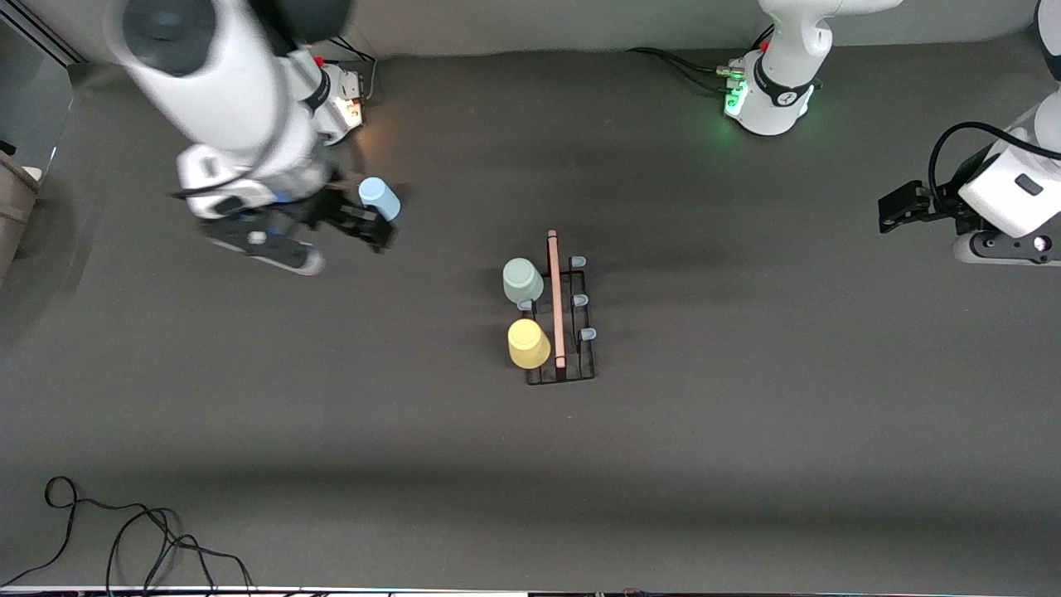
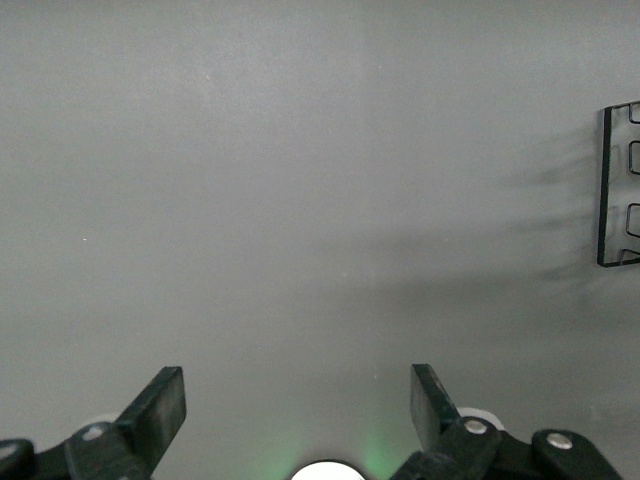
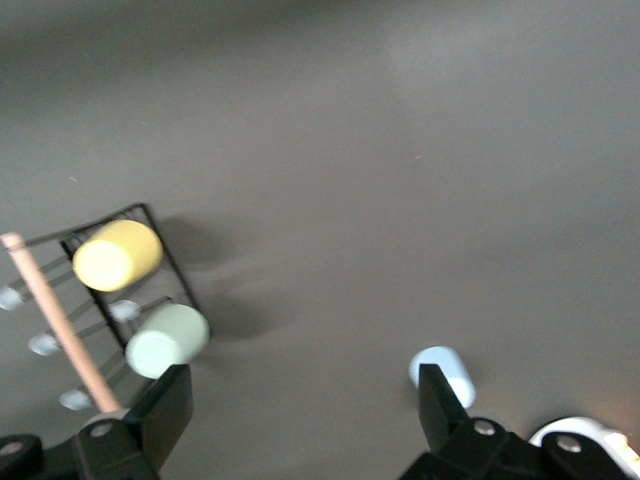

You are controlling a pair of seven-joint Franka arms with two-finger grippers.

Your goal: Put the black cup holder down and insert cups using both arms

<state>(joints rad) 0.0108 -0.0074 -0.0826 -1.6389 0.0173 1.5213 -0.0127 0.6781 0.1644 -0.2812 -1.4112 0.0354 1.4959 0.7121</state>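
Front view is showing you the right gripper, released, hanging beside the blue cup, while the rack is sitting mid-desk toward the left arm's end, left gripper waiting open.

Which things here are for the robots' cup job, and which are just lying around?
For the job:
rack
green cup, on the rack
yellow cup, on the rack
blue cup, on the table by the open right gripper
left gripper, open, waiting at its end

Just lying about:
black cable
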